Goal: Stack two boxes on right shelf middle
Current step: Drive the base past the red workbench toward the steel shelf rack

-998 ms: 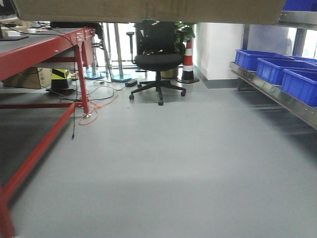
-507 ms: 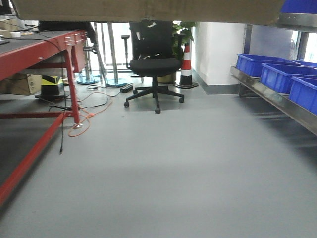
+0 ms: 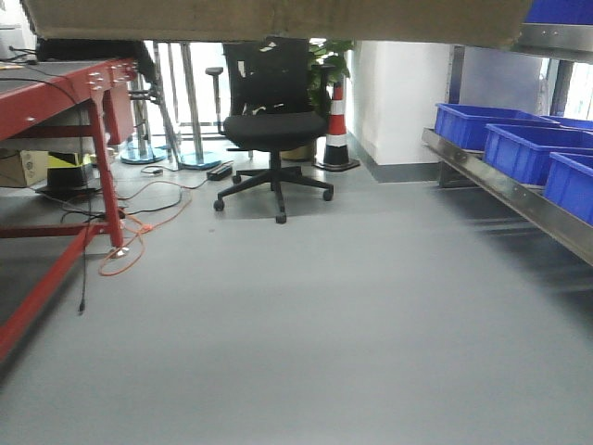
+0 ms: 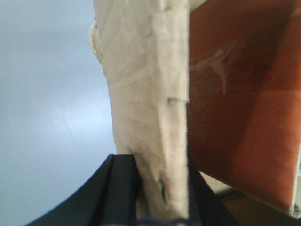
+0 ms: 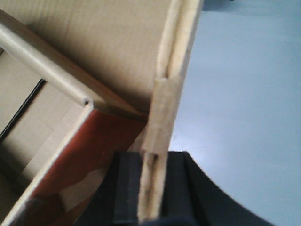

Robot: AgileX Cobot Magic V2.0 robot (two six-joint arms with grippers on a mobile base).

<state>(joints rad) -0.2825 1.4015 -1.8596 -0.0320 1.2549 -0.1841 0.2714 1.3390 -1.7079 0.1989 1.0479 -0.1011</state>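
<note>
A tan cardboard box (image 3: pixel 278 19) hangs across the top of the front view, held up off the floor. My left gripper (image 4: pixel 157 188) is shut on the box's left wall (image 4: pixel 146 94), black fingers on either side of it. My right gripper (image 5: pixel 153 188) is shut on the box's right wall (image 5: pixel 164 108). The box is open; a reddish-brown item (image 4: pixel 240 94) lies inside, also in the right wrist view (image 5: pixel 89 155). The steel shelf (image 3: pixel 519 190) runs along the right, with a higher board (image 3: pixel 556 39) at top right. Another cardboard box shows on the floor under the red table at left.
Blue plastic bins (image 3: pixel 519 148) sit on the low shelf board at right. A red-framed table (image 3: pixel 56 93) stands at left with cables (image 3: pixel 130 241) on the floor by its leg. A black office chair (image 3: pixel 273 130) and a striped cone (image 3: pixel 335 120) stand ahead on the grey floor.
The view has swung right: the red table, chair and cone have shifted left in the frame and the shelf with bins reaches further in. The box stays held at the top edge.
</note>
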